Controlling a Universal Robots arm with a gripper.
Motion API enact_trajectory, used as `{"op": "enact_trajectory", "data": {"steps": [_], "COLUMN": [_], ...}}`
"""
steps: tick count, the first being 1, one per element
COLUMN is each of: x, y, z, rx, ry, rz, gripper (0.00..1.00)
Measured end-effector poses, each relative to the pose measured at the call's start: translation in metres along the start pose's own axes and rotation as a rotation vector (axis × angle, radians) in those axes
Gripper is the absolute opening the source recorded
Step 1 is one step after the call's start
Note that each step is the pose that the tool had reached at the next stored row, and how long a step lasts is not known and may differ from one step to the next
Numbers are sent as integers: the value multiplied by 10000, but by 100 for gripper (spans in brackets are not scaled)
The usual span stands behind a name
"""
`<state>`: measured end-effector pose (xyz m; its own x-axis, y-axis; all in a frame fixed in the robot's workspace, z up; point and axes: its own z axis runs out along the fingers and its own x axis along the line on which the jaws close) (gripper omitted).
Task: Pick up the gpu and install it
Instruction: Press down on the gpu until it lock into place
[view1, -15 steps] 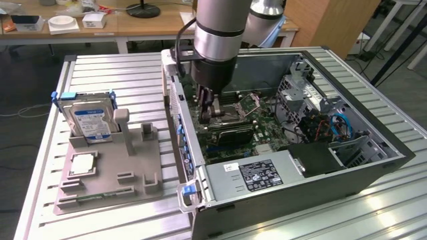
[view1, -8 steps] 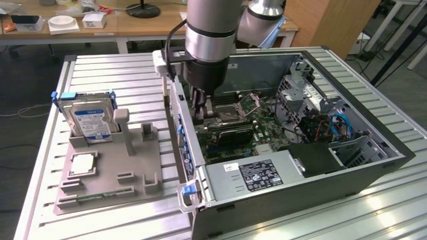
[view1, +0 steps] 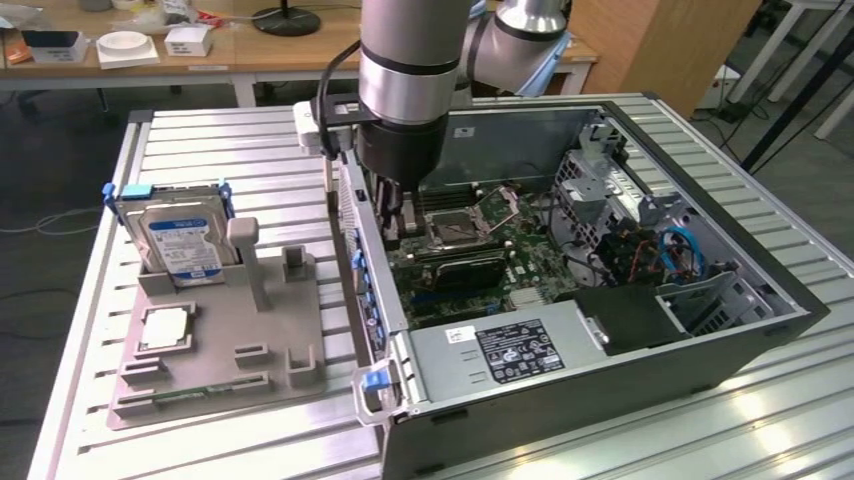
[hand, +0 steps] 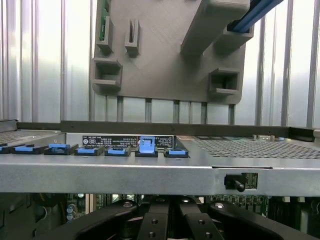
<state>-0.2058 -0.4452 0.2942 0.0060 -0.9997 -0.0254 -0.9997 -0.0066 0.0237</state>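
The open computer case (view1: 787, 285) lies on its side with the motherboard (view1: 501, 215) facing up. My gripper (view1: 390, 232) reaches down inside it, close to the case wall on the exterior view's left, with its fingers shut. A flat black rectangular card (view1: 465, 268), the gpu by its look, sits on the motherboard just to the exterior view's right of the fingertips. I cannot tell whether the fingers touch it. In the wrist view the black fingers (hand: 150, 225) meet at the centre, below the case's metal wall (hand: 160, 172).
A grey holder tray (view1: 220, 345) outside the case carries a silver hard drive (view1: 180, 245), a processor chip (view1: 163, 328) and a green memory stick (view1: 200, 392). Its one tall post stands bare. A power supply (view1: 514, 350) fills the case's near end. Blue slot clips (hand: 146, 145) line the wall.
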Motion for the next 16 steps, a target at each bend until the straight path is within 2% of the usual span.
{"op": "enact_trajectory", "data": {"steps": [4,8,13,16], "x": [1,8,8,8], "y": [1,-20,-72,-72], "z": [0,-1,-3,-2], "rx": [2,0,9,10], "ry": [0,-39,-215,-241], "rz": [1,-10,-16,2], "gripper": [11,11,11,11]}}
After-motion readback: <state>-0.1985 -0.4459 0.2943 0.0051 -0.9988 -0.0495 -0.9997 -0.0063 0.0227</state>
